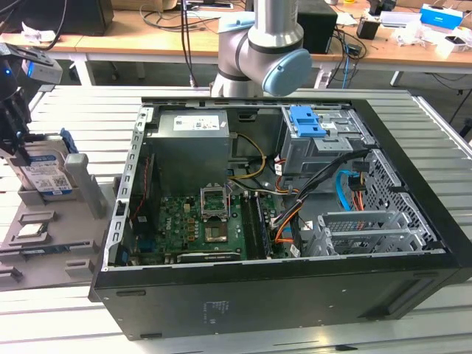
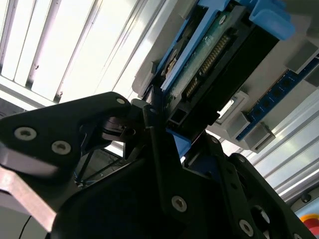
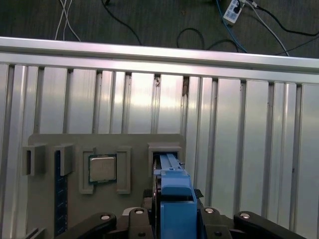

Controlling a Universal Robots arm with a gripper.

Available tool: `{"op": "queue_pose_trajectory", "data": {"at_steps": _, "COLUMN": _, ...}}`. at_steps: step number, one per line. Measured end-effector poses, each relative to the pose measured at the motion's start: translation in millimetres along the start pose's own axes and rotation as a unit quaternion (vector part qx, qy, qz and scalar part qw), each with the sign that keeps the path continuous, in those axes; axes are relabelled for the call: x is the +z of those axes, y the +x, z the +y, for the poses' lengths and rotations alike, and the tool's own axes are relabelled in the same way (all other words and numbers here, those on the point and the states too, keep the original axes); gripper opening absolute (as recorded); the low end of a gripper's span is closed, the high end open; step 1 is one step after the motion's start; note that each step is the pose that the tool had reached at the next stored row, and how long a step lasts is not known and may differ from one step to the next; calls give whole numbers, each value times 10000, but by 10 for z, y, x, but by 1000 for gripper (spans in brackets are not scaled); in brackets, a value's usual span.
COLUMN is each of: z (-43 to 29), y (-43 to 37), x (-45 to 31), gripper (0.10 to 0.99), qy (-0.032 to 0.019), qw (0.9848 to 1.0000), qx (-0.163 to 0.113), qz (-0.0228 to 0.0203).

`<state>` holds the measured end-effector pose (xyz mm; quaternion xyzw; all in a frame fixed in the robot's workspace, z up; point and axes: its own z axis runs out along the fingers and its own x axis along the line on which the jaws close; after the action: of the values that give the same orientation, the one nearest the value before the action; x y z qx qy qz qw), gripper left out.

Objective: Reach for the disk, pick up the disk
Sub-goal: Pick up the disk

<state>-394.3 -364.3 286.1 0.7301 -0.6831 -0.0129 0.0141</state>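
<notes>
**At the grey fixture: end effector clamped on the disk**

Closest to my wrist cameras, the end effector (image 3: 177, 206) straddles the disk (image 3: 175, 191), with the black fingers (image 2: 158, 149) lying against its two broad faces. As far as both wrist views let me judge, they are pressed onto it with no gap. In the second wrist view the disk (image 2: 219, 64) shows its blue rails and a row of connector pins on the edge turned towards the camera.

The disk stands upright on its edge in a slot of the grey fixture (image 3: 134, 144), and it has not been lifted out. In the exterior view I see the end effector (image 1: 16, 140) at the top of the disk (image 1: 46, 177), whose labelled face is turned to the camera. Just beside the disk's slot on the fixture lies a square processor chip (image 3: 102, 169) in its own pocket. A long blue circuit strip (image 3: 60, 199) sits one pocket further from the disk.

The fixture (image 1: 70, 221) rests on a slatted aluminium counter (image 1: 74, 110). Beside the fixture, towards the exterior view's right, an open computer case (image 1: 280, 295) lies on its side with its boards and cables exposed. Behind the case, farther from the fixture, rises the robot arm (image 1: 258, 44). Wooden desks (image 1: 147, 37) stand beyond it.
</notes>
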Motion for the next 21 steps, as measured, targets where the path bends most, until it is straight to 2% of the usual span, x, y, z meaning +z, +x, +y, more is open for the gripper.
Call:
{"op": "queue_pose_trajectory", "data": {"at_steps": 8, "z": 3, "y": 0, "x": -10, "gripper": 369, "qy": 2, "qw": 10000, "qx": 0, "qz": -1}}
{"op": "queue_pose_trajectory", "data": {"at_steps": 12, "z": 7, "y": 0, "x": -113, "gripper": 369, "qy": 0, "qw": 10000, "qx": 0, "qz": 0}}
{"op": "queue_pose_trajectory", "data": {"at_steps": 21, "z": 10, "y": -1, "x": -242, "gripper": 369, "qy": 0, "qw": 10000, "qx": 0, "qz": 0}}
